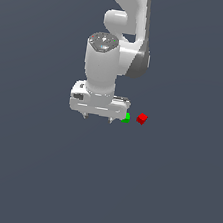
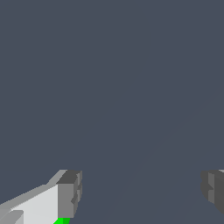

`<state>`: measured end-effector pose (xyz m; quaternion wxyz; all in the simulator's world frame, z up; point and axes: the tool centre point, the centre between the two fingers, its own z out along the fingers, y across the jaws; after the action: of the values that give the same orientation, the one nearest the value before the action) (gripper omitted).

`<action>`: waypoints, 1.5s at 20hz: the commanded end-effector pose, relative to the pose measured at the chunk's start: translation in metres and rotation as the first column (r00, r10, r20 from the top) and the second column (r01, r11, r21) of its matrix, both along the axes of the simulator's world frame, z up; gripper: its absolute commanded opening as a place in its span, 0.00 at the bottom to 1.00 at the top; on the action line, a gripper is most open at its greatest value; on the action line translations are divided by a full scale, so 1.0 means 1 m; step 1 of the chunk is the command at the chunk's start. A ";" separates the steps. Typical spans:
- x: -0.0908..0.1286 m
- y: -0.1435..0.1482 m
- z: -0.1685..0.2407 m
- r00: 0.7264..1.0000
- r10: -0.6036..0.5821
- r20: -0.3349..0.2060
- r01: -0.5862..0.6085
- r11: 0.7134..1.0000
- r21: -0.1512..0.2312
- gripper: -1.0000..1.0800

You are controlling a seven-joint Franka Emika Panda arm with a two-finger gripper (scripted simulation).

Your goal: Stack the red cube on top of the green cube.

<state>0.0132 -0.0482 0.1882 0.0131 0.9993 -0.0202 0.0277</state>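
On the bench [image 1: 33,172]: a flat slate-grey surface fills both views, carrying two tiny cubes.
Arm: the white Panda arm [image 1: 123,29] comes down from 12 o'clock in the exterior view, its wrist pointing straight down over the middle of the bench.
Jaws: the gripper [image 1: 98,118] stands wide open, its two fingertips well apart, with bare bench between them and nothing held. In the wrist view one dark finger pad [image 2: 69,192] and the other pad [image 2: 213,186] sit at opposite sides of the picture, the gap between them empty [image 2: 140,192].
Red cube: the red cube [image 1: 141,119] rests on the bench at about 3 o'clock from the jaws in the exterior view, clear of the hand and turned slightly so a corner faces the camera. It does not show in the wrist view.
Green cube: the green cube [image 1: 126,118] lies between the gripper body and the red cube, just beside the hand's edge and partly hidden by it, near the red cube but apart from it. In the wrist view only a green sliver [image 2: 62,221] shows beneath one finger.
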 end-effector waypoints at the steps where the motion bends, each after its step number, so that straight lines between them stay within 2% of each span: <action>1: 0.000 0.000 0.000 1.000 0.000 0.000 0.000 1.000 0.000 0.96; 7: -0.005 0.004 -0.003 1.000 -0.015 -0.001 0.015 1.000 0.001 0.96; 12: -0.018 0.013 -0.010 0.999 -0.050 -0.004 0.050 0.999 0.003 0.96; 21: -0.057 0.047 -0.033 0.987 -0.163 -0.013 0.163 0.987 0.010 0.96; 30: -0.098 0.094 -0.060 0.955 -0.297 -0.025 0.297 0.955 0.017 0.96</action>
<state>-0.0779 0.0380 0.1330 0.0077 0.9872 -0.1586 0.0152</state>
